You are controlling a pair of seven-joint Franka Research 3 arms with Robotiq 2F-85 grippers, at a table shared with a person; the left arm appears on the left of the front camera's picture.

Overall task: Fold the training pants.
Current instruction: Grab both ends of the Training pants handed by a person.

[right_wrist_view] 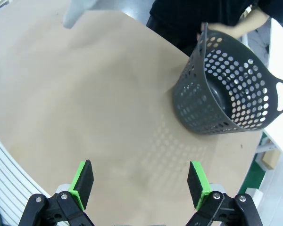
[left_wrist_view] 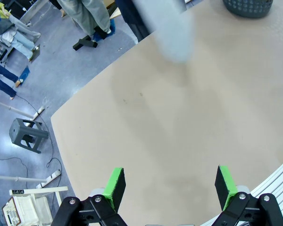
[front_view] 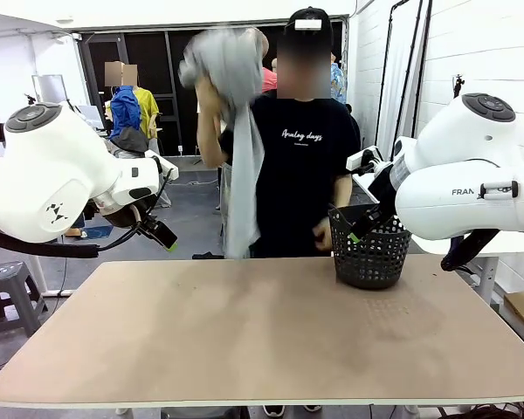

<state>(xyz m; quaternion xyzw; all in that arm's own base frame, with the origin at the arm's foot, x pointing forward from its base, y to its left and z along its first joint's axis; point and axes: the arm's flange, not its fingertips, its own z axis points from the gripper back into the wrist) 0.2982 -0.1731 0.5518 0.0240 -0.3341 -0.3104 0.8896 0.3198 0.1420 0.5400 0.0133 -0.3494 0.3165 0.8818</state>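
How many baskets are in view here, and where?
1. The black mesh basket sits on the table, toward its far right side in front of the person, whose hand is at its rim. Nothing suggests another is hidden.

Basket (front_view: 375, 262) sits far right on table (front_view: 244, 332); training pants (front_view: 244, 157) hang left of it.

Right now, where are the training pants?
Front view: the training pants are off the table, held up by the person at the far side, bunched near head height, hanging picture-left of the black basket.
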